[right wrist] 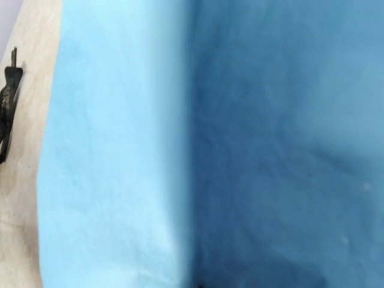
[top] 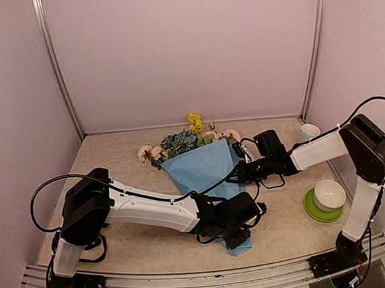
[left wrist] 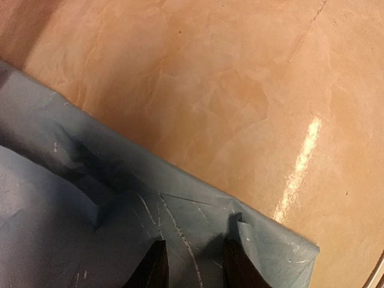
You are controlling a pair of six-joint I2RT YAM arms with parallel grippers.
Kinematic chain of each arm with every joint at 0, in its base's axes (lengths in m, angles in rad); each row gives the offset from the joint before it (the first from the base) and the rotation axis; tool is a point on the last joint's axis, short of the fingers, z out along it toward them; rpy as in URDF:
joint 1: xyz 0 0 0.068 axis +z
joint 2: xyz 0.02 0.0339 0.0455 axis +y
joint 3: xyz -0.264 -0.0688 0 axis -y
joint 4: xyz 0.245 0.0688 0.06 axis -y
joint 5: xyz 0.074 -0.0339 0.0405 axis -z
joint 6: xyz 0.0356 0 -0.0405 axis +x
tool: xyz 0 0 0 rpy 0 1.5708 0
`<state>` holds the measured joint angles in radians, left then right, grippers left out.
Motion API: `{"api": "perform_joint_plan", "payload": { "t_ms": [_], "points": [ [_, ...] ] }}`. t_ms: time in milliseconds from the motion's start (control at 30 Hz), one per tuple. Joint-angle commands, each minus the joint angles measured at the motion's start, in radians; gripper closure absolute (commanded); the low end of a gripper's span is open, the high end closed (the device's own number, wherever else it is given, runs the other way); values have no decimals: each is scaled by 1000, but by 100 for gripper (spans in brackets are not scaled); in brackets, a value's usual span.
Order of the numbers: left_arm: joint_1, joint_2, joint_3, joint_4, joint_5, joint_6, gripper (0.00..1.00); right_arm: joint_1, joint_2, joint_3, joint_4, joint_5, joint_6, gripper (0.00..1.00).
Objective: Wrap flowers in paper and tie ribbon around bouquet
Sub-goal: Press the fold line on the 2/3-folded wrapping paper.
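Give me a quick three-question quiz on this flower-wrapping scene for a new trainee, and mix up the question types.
1. True or false: the flowers lie bare, with no paper around their stems.
2. What sits on the green plate? A a vase; B a white bowl; C scissors.
3. Fill in: the ___ arm's tool is at the paper's narrow near end.
Key: 1 false; 2 B; 3 left.

Flowers (top: pixel 182 143): stems hidden within paper (top: pixel 205 168). Ribbon (right wrist: pixel 7 111): cut off at left edge, blurred. Left fingers (left wrist: pixel 153 270): bases cropped.
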<state>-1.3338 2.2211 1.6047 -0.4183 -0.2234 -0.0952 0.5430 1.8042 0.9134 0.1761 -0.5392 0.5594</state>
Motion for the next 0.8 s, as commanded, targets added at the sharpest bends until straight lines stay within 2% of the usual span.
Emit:
{"api": "perform_joint_plan", "payload": {
  "t_ms": [0, 133, 300, 367, 600, 767],
  "points": [
    [4, -14, -62, 31, 116, 50, 63, -6, -72, -13, -11, 74, 11, 100],
    [-10, -70, -108, 114, 157, 79, 57, -6, -78, -26, -33, 139, 12, 100],
    [-22, -164, -115, 164, 187, 100, 40, -24, -36, -62, -18, 157, 16, 100],
    [-25, -195, -115, 172, 208, 106, 36, -39, -28, -75, -12, 172, 31, 100],
    [-5, -237, -139, 165, 179, 77, 38, -57, 4, -130, 16, 203, 81, 100],
    [-6, -126, -56, 57, 37, 63, 42, -57, 15, -138, 38, 198, 96, 100]
  ]
}}
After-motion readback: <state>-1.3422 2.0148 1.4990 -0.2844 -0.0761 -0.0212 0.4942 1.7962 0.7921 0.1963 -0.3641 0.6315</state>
